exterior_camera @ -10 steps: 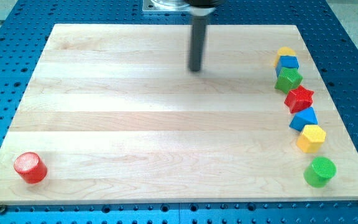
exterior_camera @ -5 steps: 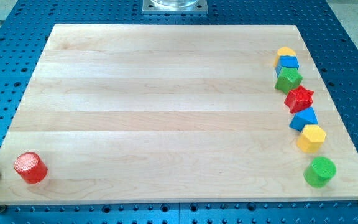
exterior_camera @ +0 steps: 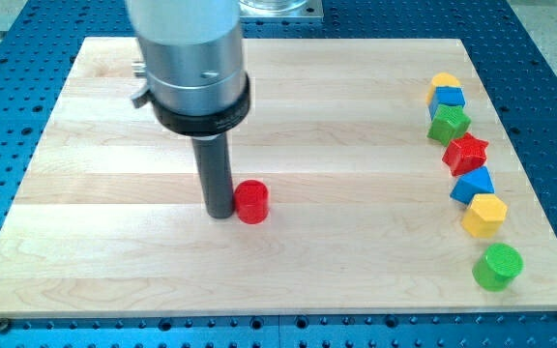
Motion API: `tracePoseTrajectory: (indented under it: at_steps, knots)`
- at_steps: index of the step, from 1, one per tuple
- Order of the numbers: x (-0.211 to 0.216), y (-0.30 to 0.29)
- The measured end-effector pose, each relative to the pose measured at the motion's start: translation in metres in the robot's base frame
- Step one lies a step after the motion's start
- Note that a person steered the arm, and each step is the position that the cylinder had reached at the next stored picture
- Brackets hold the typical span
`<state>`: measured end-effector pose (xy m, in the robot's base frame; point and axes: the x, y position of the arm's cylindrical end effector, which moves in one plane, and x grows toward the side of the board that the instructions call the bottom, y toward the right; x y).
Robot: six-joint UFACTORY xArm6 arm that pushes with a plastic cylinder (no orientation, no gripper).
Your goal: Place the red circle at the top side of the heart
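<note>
Where my tip [exterior_camera: 220, 214] meets the desk [exterior_camera: 104, 242], the red circle [exterior_camera: 251, 202] touches its right side. It is a plain, short, unmarked cylinder. The arm carries no fingers.

My tip [exterior_camera: 220, 213] touches the red circle [exterior_camera: 251, 202] on its left. Bare board [exterior_camera: 356, 222] lies open rightward until a column of blocks along the view's right edge, from yellow heart [exterior_camera: 443, 80] to green circle [exterior_camera: 498, 266].

One high, downward-tilted view from the board's [exterior_camera: 104, 290] near edge — whole board in frame.
</note>
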<state>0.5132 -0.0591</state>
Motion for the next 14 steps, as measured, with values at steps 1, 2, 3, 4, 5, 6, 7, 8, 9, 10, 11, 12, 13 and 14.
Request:
tracePoseTrajectory:
  at_steps: [1, 2, 3, 4, 5, 6, 7, 8, 9, 10, 11, 12, 13, 14]
  knots:
    - [0.019, 0.001]
    - [0.010, 0.012]
    - [-0.004, 0.060]
    - [-0.003, 0.104]
    - [-0.086, 0.111]
    - [-0.159, 0.127]
    - [-0.158, 0.106]
    - [-0.101, 0.076]
    - [-0.070, 0.108]
    - [-0.106, 0.140]
    - [-0.148, 0.169]
    - [-0.165, 0.206]
    - [-0.174, 0.223]
    - [-0.185, 0.207]
